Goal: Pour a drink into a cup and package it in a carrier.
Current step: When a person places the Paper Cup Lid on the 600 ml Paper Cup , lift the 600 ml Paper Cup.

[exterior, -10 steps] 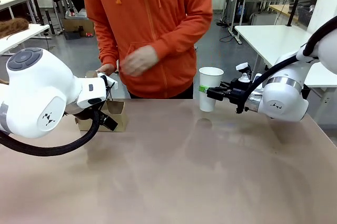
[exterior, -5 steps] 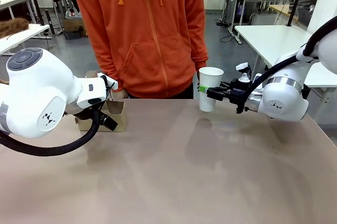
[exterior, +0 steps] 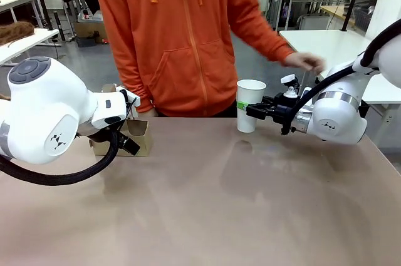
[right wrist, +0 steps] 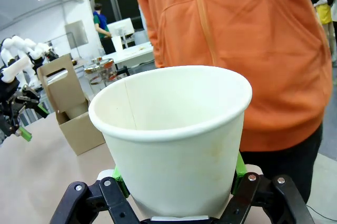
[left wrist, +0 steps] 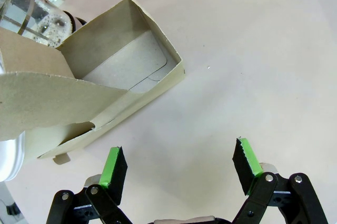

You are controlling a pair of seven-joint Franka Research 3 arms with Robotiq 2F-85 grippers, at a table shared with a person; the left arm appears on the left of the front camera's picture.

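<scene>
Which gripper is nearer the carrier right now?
Left. The left gripper hovers open just beside the carrier; the right gripper is across the table, shut on the cup.

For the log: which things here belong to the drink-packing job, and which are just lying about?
Job: cup, held in the right gripper; carrier, beside the open left gripper; glass pitcher, next to the carrier.
Lying about: white side table and brown heap, both in the background.

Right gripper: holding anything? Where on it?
Yes. The right gripper holds the tall white paper cup, open-topped, clamped across its side wall around mid-height. The left gripper is open, holding nothing.
</scene>
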